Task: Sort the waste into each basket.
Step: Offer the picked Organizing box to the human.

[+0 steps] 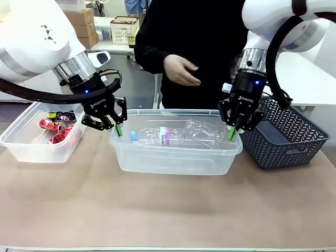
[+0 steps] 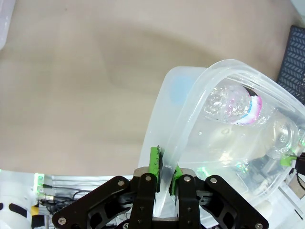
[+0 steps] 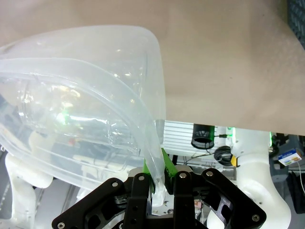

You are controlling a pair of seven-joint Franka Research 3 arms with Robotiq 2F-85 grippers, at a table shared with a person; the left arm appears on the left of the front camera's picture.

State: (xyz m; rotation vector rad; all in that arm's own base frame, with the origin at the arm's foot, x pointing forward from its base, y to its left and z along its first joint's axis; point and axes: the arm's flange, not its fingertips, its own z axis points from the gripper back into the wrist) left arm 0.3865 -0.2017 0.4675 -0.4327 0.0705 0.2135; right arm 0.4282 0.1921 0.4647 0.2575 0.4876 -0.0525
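A clear plastic basket hangs above mid-table holding clear plastic bottles, one with a pink-and-blue label. My left gripper is shut on the basket's left rim. On the opposite rim my right gripper is shut as well. The labelled bottle shows through the wall in the left wrist view. A second clear basket at the left holds crushed red and silver cans.
A dark grey mesh basket stands at the right, close behind my right gripper. A person in black stands across the table with a hand held above the middle basket. Bare tan tabletop lies in front.
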